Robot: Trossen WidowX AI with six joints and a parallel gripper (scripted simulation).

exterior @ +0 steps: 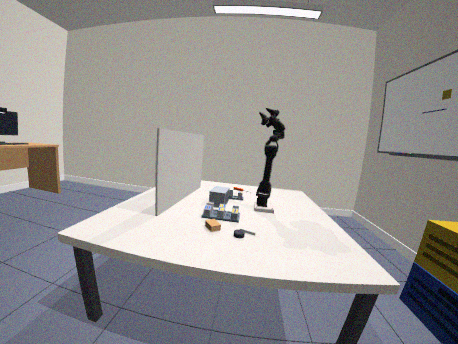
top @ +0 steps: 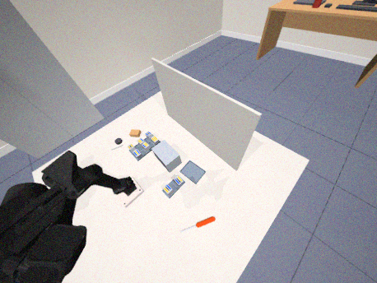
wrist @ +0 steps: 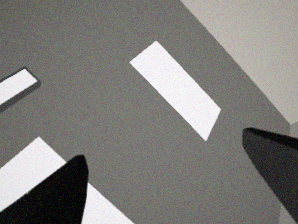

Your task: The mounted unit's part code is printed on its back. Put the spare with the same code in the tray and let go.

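Top view: you look down steeply from behind the arm [top: 62, 193]. Exterior view: you face the surface [exterior: 300, 250] from afar, sharing its parts. Wrist view: aimed up at ceiling lights [wrist: 175, 90].

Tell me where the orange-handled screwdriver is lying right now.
In the top view the screwdriver lies alone on the white table, toward the near edge, below the two spares beside the grey tray. Nothing touches it.

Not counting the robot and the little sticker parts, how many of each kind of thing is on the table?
Orange-handled screwdriver: 1
Flat grey tray: 1
Big grey box: 1
Tan block: 1
Small black round thing: 1
Upright white board: 1
Thin grey stick: 1
Total: 7
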